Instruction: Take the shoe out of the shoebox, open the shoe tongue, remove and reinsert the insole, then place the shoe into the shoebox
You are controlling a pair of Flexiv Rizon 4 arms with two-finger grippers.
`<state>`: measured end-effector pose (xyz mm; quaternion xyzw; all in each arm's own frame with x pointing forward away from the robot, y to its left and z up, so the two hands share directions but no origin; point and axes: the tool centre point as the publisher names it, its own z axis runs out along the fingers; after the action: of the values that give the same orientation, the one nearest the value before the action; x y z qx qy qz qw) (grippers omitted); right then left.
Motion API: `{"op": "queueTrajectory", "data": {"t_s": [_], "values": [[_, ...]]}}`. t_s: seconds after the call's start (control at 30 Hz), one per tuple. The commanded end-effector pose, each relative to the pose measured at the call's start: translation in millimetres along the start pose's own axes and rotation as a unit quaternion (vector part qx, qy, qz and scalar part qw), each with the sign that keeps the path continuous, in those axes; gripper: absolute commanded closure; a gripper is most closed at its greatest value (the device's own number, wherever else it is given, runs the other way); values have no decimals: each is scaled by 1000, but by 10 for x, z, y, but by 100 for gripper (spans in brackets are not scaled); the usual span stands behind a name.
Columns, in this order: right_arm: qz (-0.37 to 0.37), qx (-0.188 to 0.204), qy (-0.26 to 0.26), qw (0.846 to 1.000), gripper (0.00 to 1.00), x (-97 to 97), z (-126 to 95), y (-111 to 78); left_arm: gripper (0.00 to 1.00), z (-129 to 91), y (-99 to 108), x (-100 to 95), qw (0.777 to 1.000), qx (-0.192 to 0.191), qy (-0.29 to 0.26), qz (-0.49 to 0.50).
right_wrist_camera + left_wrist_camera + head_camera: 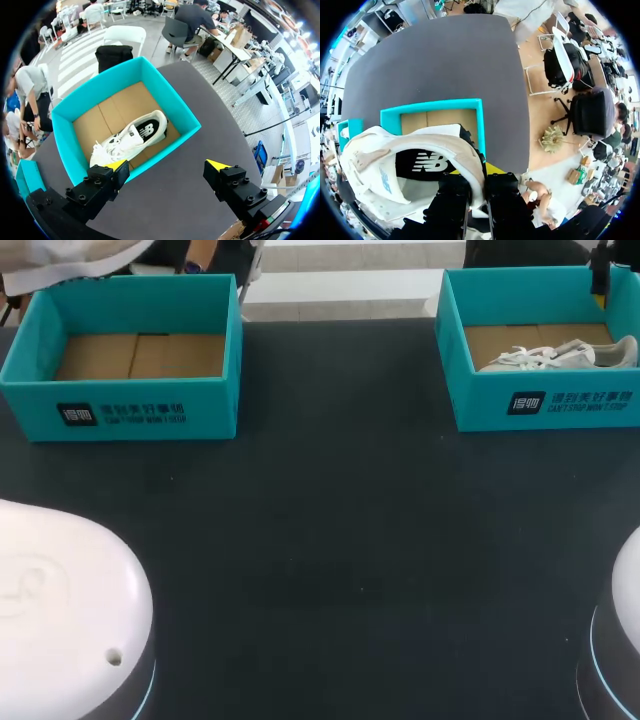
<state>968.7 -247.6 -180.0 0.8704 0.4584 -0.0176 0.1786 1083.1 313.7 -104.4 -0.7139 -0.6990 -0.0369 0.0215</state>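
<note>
Between the black fingers (pixel 505 192) of my left gripper (pixel 477 180) sits the heel collar of a white and beige sneaker (pixel 395 160); the gripper is shut on it. This shoe hangs over the empty left teal shoebox (pixel 432 105), which stands at the table's back left (pixel 120 410). A second white sneaker (pixel 560 355) stands on its sole in the right teal shoebox (pixel 545 405). My right gripper (pixel 167 167) hovers open above the near wall of that box (pixel 62 135), the sneaker (pixel 132 137) ahead of its yellow tips.
Two white arm bases stand at the table's near corners, one at the left (pixel 60 610) and one at the right (pixel 620 630). The dark tabletop (pixel 340 520) stretches between the boxes and the bases.
</note>
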Motion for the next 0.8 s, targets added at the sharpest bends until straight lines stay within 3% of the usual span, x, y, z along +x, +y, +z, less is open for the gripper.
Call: {"op": "queueTrajectory", "data": {"t_s": [0.03,0.1,0.17,0.27,0.3,0.4,0.43,0.6,0.63,0.8], "values": [[0,-1,1,1000,0,-8,0,-5,100,-74,-559,-354,995,-83,46,1],[0,-1,1,1000,0,-8,0,-5,100,-81,-599,-413,995,-85,53,8],[0,-1,1,1000,0,-8,0,-5,100,-145,-871,-741,994,-96,50,16],[0,-1,1,1000,0,-8,0,-5,100,-157,-961,-863,993,-102,49,27],[0,-1,1,1000,0,-8,0,-5,100,-161,-1112,-1093,992,-106,51,35],[0,-1,1,1000,0,-8,0,-5,100,-147,-1241,-1329,993,-98,44,38],[0,-1,1,1000,0,-8,0,-5,100,-141,-1351,-1499,993,-97,40,51],[0,-1,1,1000,0,-8,0,-5,100,-153,-1524,-1766,993,-96,32,54],[0,-1,1,1000,0,-8,0,-5,100,-166,-1646,-1959,993,-98,19,57],[0,-1,1,1000,0,-8,0,-5,100,-199,-1860,-2235,992,-113,4,57]]}}
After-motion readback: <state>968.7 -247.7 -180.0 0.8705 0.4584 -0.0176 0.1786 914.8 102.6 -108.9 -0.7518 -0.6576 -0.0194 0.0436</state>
